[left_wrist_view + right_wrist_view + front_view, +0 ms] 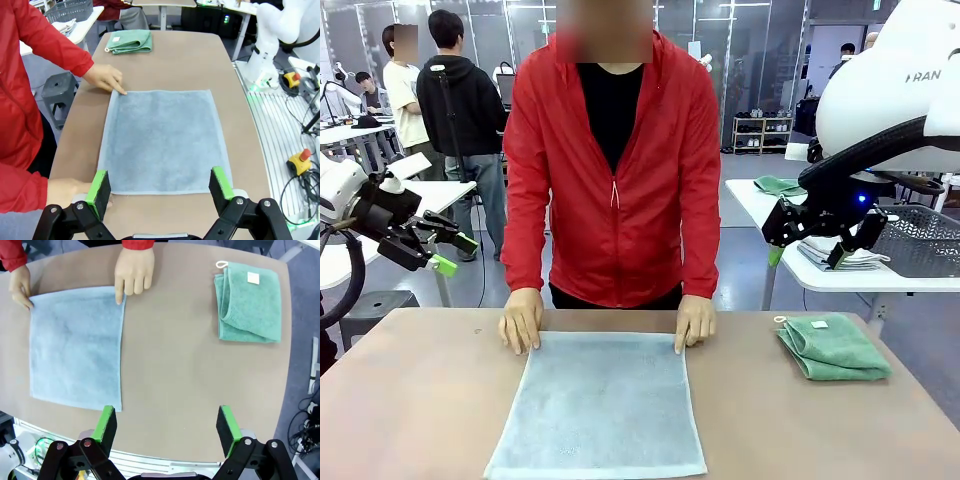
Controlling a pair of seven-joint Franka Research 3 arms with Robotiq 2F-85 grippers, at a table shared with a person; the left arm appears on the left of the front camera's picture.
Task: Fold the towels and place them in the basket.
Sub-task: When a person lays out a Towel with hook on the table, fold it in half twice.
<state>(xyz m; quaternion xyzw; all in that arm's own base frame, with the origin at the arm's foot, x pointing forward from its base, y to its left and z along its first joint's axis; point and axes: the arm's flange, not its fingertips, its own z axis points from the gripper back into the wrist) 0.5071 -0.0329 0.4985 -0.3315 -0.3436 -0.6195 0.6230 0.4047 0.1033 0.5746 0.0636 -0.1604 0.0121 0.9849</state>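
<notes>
The blue-grey towel [598, 405] lies closest, spread flat and square on the brown table [400, 400]. It looks soft and fuzzy, with a thin hem all round. The person's hands [520, 320] press down on its two far corners. I think they do this to lay it out straight.

The green towel [833, 347] lies to the right of the blue-grey towel, well apart from it. It is folded into a thick, puffy pad, with a small white tag [819, 324] on top.

The basket [920, 240] sits far behind and to the right of the blue-grey towel, on a white table [760, 205]. It is dark and full of little holes. I cannot see inside it.

My left gripper [456, 254] hangs in the air to the left of the blue-grey towel, with its jaws wide apart and nothing in them. My right gripper [807, 252] hangs high to the right of it, just as wide and empty.
</notes>
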